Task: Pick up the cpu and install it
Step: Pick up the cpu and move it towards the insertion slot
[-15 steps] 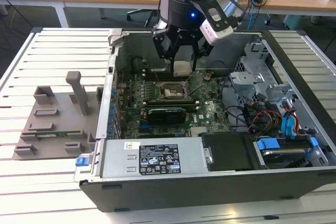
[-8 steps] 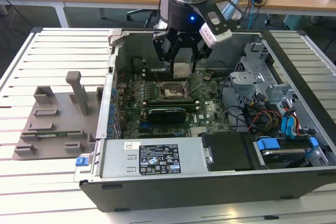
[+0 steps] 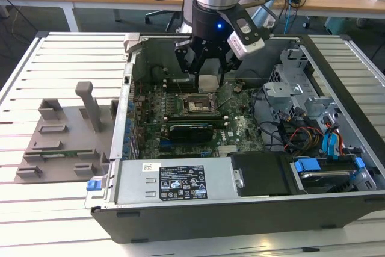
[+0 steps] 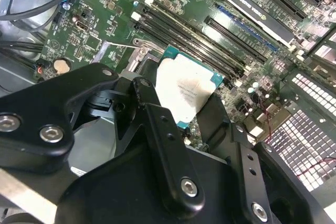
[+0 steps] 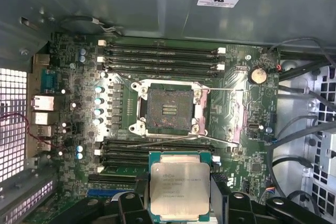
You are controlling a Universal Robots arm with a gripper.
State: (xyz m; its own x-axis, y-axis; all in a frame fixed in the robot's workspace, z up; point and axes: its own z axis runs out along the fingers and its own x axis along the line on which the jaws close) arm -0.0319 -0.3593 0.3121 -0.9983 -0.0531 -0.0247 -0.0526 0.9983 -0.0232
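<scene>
The gripper (image 3: 209,76) hangs inside the open computer case (image 3: 252,215), over the far part of the green motherboard (image 3: 240,129). Its black jaws are clamped on the cpu (image 5: 179,188) and grip it by two opposite edges. The chip is flat in the air, silvery side up. Below, the socket (image 5: 167,108) lies open, with its contacts uncovered.
</scene>
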